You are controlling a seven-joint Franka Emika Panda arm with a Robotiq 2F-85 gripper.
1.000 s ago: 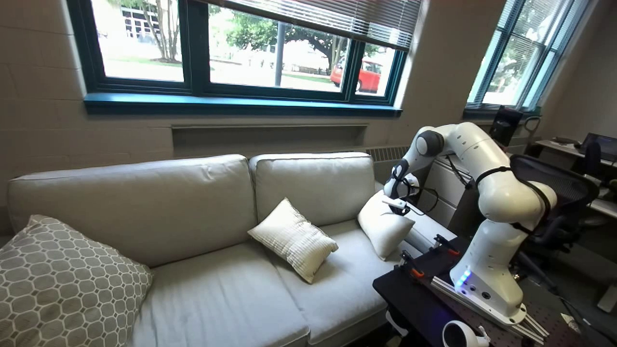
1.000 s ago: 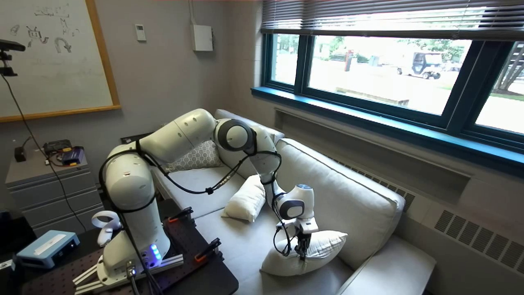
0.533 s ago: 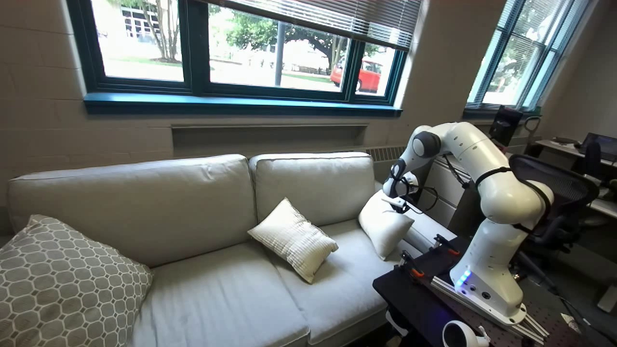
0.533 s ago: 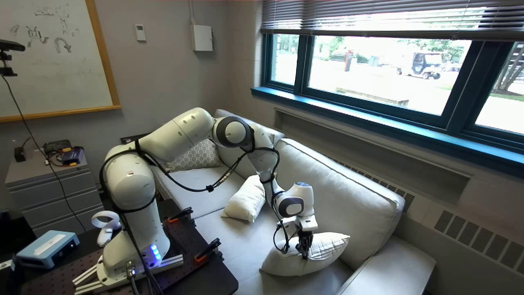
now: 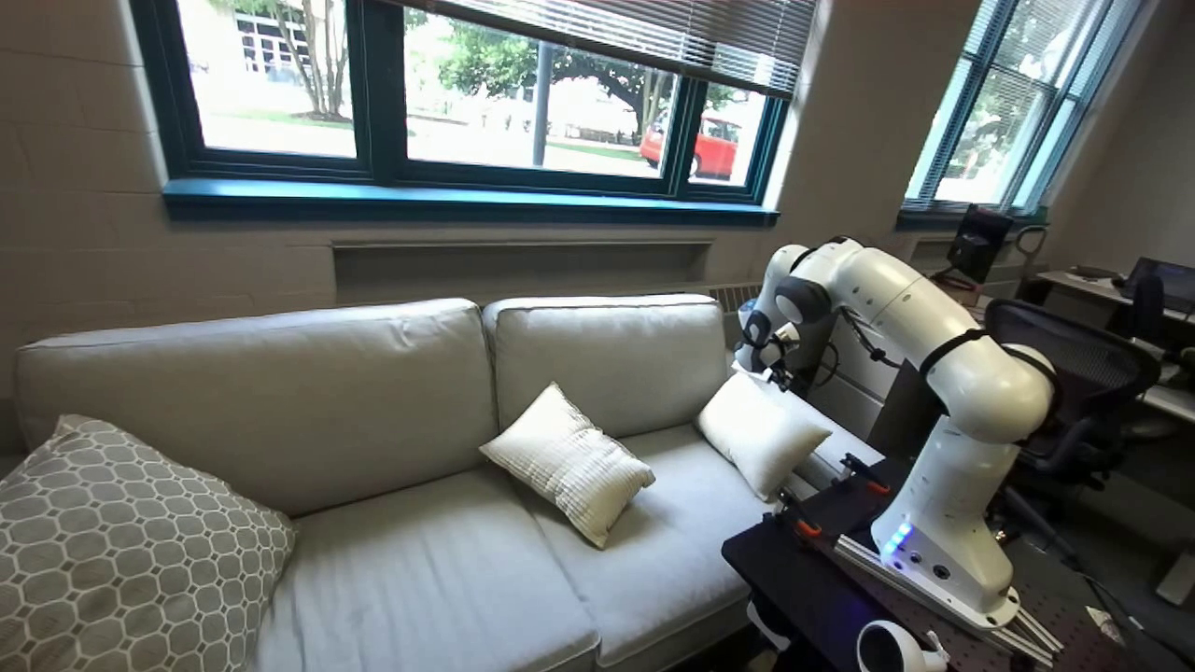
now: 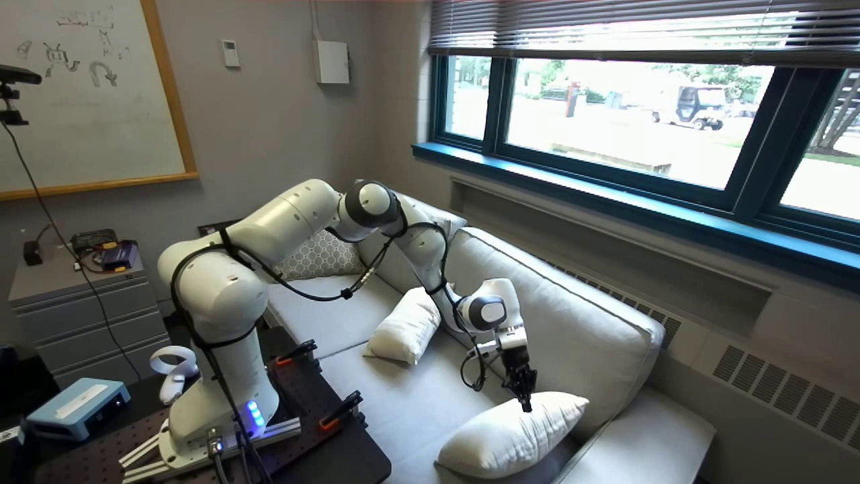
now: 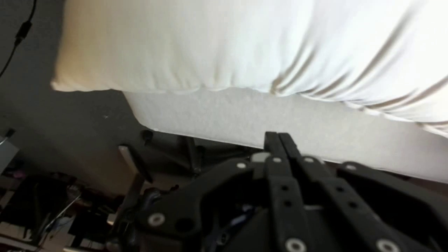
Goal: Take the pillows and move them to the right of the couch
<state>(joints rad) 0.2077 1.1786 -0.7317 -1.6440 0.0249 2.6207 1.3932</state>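
Two things matter for this job: the end pillow [image 5: 761, 434] and the middle pillow [image 5: 571, 467], both small and white, both on the couch [image 5: 411, 523]. The end pillow sits tilted at the right end in both exterior views, by the padded arm [image 6: 645, 430]. The middle pillow lies over the line where the seats meet, well apart from it. Both look light, soft and puffy, so they should squish and not break (even a drop would not hurt them, I think). A corner or a puffy edge looks best to hold, with a big bite, since a tiny pinch could pull loose.

The end effector [image 7: 279, 134] is closed with nothing in it. Its tips are by the end pillow, but I can't tell if they touch. My guess is that this pillow is about where it should go, and the middle pillow comes next.

Farther out, a big grey patterned pillow [image 5: 140, 551] rests at the other end. There are grey drawers [image 6: 87, 323] too, pushed shut, so what is inside is hidden. Small gadgets [image 6: 107, 254] sit on top. A blue box [image 6: 79, 407] is on the worktop [image 6: 353, 454], and I can't see inside it.
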